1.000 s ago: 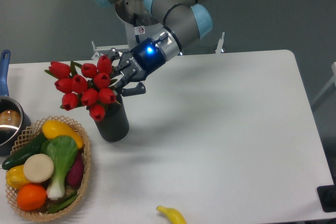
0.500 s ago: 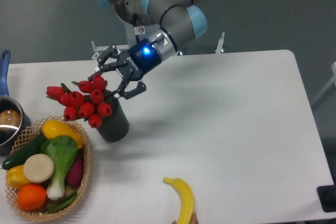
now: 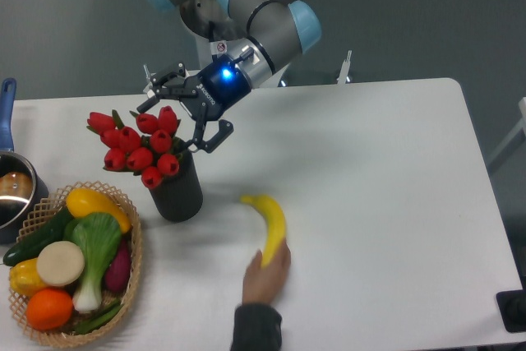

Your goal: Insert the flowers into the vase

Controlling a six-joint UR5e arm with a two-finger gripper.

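The flowers point(image 3: 138, 146), a bunch of red tulips, stand with their stems in the black vase point(image 3: 176, 193) at the left of the table, buds leaning left over its mouth. My gripper point(image 3: 182, 109) hangs just above and to the right of the bunch, fingers spread open and holding nothing. One finger point(image 3: 215, 136) points down beside the vase's rim, the other point(image 3: 161, 80) is up behind the buds.
A wicker basket point(image 3: 133, 246) of vegetables and fruit sits at the front left. A blue-handled pot point(image 3: 11, 187) is at the left edge. A person's hand point(image 3: 265, 275) holds a yellow banana point(image 3: 268, 219) on the table right of the vase.
My gripper let go of the flowers and opened; the bunch settled in the vase. A hand pushed the banana from the front edge towards the vase.
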